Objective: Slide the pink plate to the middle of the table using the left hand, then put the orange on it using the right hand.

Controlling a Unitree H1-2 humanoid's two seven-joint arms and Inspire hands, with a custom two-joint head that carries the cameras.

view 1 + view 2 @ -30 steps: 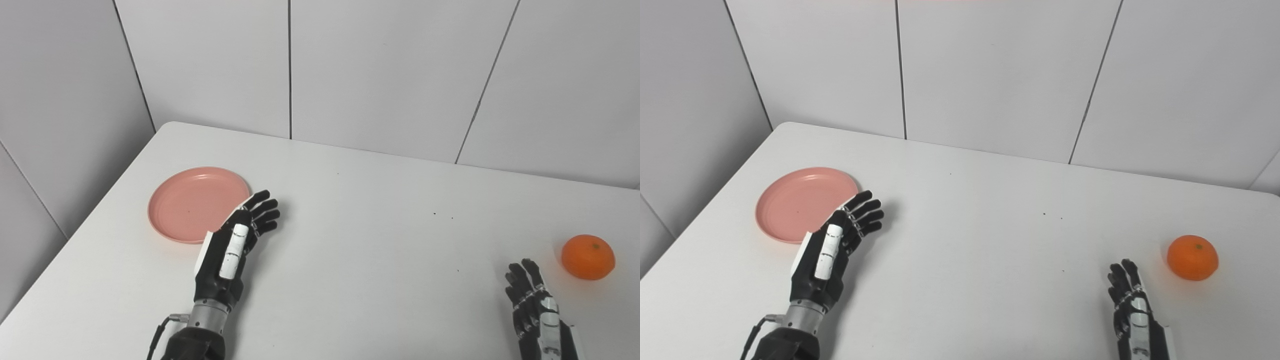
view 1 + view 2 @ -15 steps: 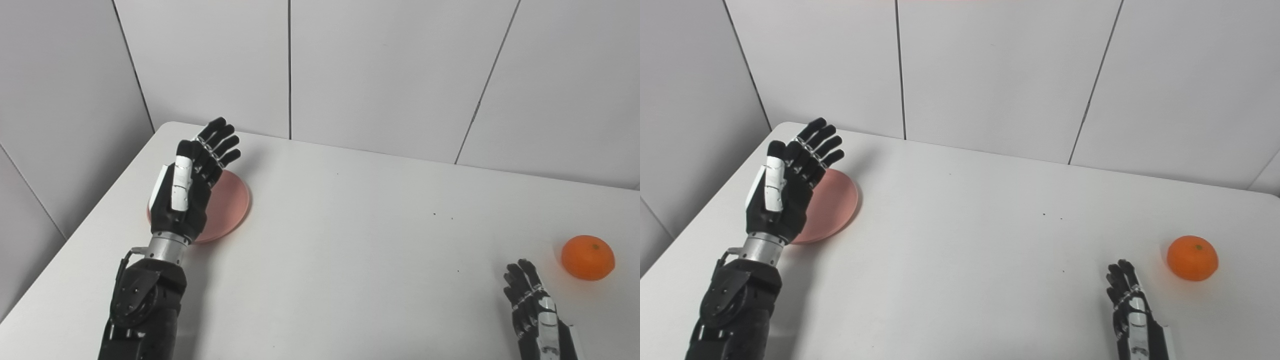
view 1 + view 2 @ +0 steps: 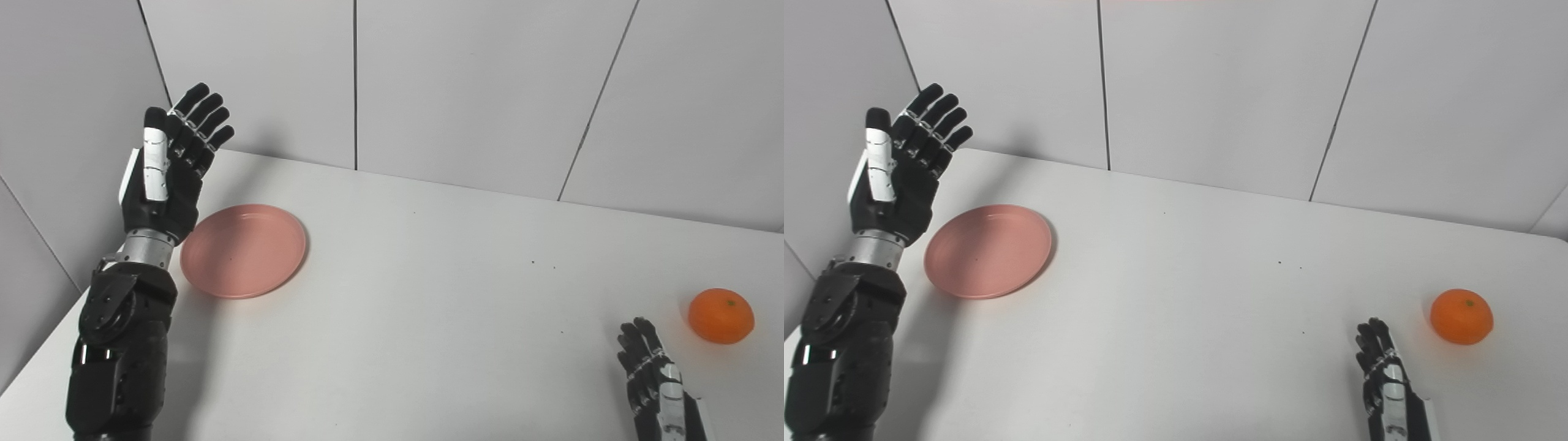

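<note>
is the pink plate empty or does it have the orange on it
Empty. The pink plate shows only its bare inside, and the orange sits on the table far to the right, beside the right hand.

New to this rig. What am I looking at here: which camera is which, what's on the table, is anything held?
This is a humanoid robot with two arms ending in black fingered hands. The two pictures come from side-by-side cameras in its head, looking down at the same white table. On it lie a pink plate at the left and an orange at the right. The left hand is raised beside the plate, fingers spread, holding nothing. The right hand sits low near the orange, apart from it, and also looks empty.
</note>
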